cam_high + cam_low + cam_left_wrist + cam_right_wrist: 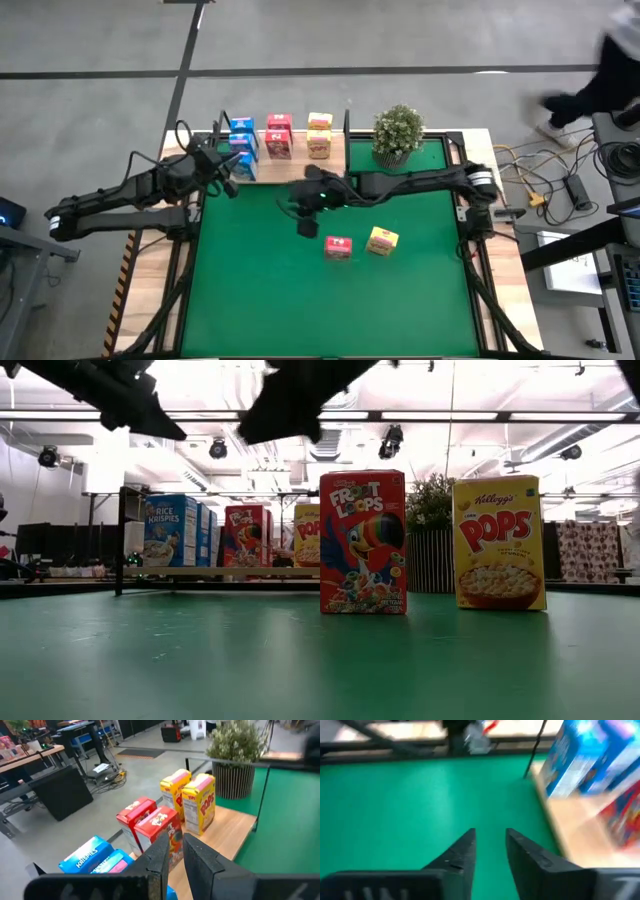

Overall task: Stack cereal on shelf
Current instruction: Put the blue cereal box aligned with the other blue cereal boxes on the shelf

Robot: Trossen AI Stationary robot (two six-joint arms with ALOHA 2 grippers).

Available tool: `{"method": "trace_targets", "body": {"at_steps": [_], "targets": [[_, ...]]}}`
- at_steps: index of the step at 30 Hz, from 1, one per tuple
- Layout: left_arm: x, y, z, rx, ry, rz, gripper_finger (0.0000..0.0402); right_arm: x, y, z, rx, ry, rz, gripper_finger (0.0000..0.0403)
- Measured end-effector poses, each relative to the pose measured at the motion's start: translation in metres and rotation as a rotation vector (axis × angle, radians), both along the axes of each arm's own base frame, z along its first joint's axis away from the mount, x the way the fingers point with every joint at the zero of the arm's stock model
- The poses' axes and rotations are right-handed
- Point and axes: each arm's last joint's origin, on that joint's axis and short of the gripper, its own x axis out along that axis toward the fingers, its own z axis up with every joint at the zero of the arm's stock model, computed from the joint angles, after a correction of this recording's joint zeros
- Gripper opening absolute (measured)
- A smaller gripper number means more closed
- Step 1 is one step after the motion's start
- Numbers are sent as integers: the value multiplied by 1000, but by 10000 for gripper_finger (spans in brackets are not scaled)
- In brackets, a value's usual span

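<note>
red cereal box [338, 247] beside right gripper [306, 226], untouched

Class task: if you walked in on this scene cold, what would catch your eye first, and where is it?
Probably the two small printed cardboard cereal boxes standing alone on the green mat: a red Froot Loops box and, beside it, a yellow Pops box. Behind them, blue, red and yellow boxes line the light wooden shelf, beside a potted green plant.

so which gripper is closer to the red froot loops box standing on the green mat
Right. The right gripper hangs just left of the red Froot Loops box, empty; the left gripper is far off by the light wooden shelf.
</note>
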Motion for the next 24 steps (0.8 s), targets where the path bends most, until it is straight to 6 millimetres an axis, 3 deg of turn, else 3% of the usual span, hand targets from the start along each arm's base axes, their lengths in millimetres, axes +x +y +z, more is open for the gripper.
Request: {"method": "trace_targets", "body": {"at_steps": [7, 13, 17, 24], "targets": [[-11, -3, 3, -13, -88, 13, 36, 61, -33, -8, -128, -138, -13, 14], [-19, -5, -1, 7, -148, 11, 36, 102, -58, -19, -170, -202, -42, 9], [-26, -6, 0, 19, -179, 9, 36, 119, -73, -34, -164, -212, -70, 9], [-32, -8, 2, 28, -210, 8, 36, 127, -89, -58, -184, -206, -132, 9]]}}
